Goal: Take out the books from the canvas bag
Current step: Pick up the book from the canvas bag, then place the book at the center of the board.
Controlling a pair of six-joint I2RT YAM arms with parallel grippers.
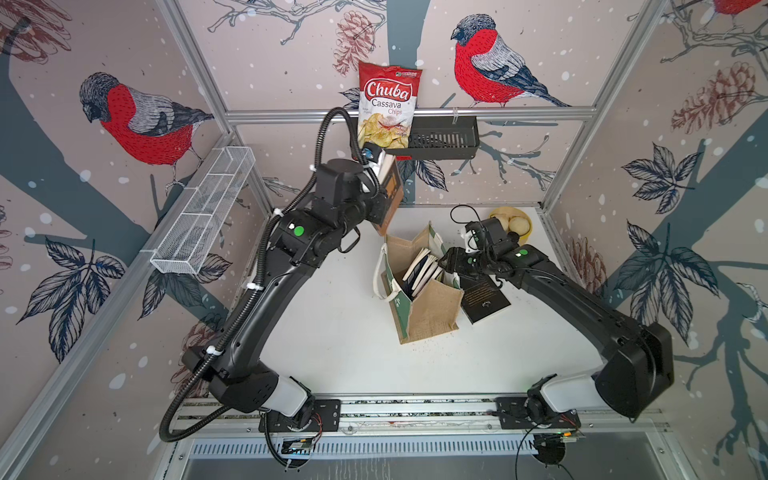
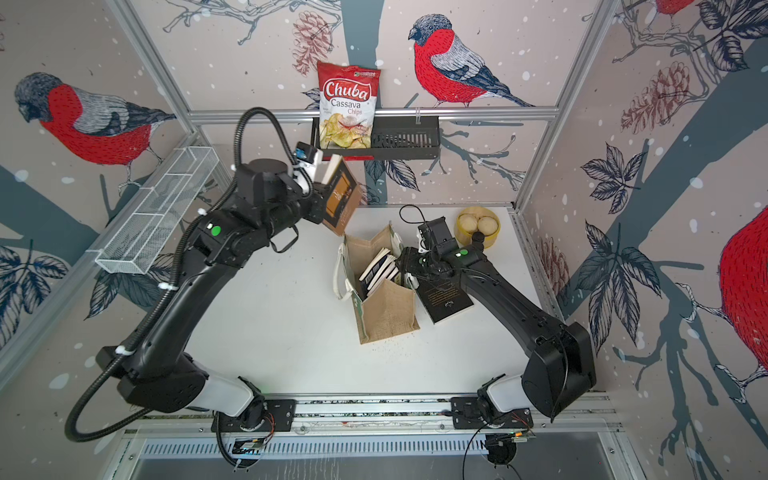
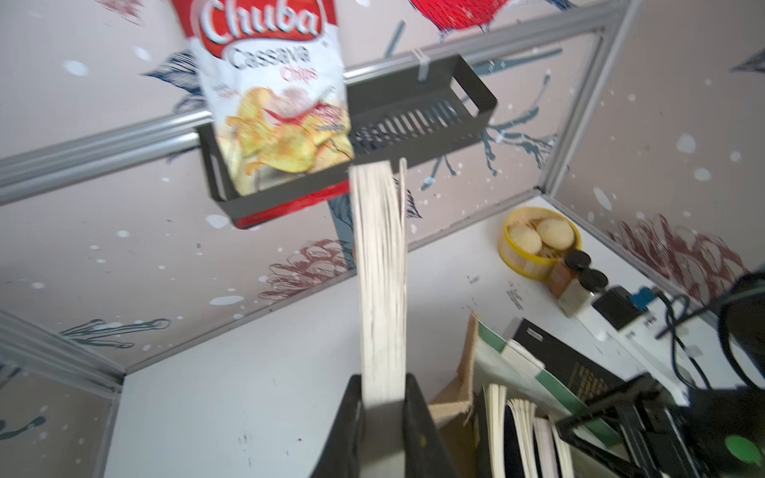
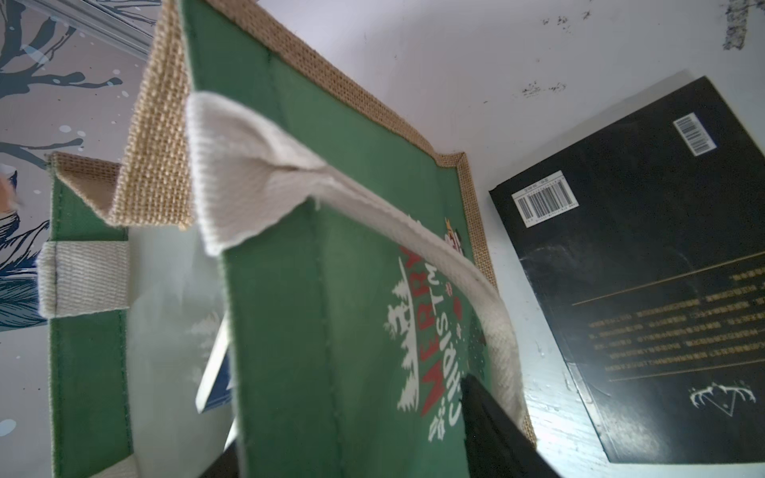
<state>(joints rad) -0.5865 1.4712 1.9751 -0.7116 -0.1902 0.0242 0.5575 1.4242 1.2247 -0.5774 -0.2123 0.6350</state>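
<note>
**mk_robo:** what are the two arms doing?

**tinkerjo:** The left gripper (image 3: 383, 397) is clamped on the brown book (image 1: 390, 193), squeezing it cover to cover. It holds the book up in the air at the far side, close to the black basket (image 1: 449, 141) on the back wall. The right gripper (image 1: 451, 261) sits at the right wall of the canvas bag (image 1: 432, 307). Its jaws are apart, one finger inside that green panel and one outside, gripping nothing.

**mk_robo:** and the containers?

**tinkerjo:** The bag stands upright and open, right of the middle. Several books (image 1: 422, 268) stand on edge inside it, leaning, cream pages up. A black book (image 1: 484, 297) lies flat just right of the bag, barcode side up. The black basket holds a red chips bag (image 1: 388, 106) at its left end. A white wire basket (image 1: 203, 212) hangs on the left wall. A yellow bowl (image 1: 511, 224) in the far right corner has pale round things in it, can't tell what.

**mk_robo:** the room?

**tinkerjo:** White table (image 1: 332, 332) with little specks by the bag's near edge. The walls (image 1: 137, 116) are papered with red-breasted birds and pinecones.
</note>
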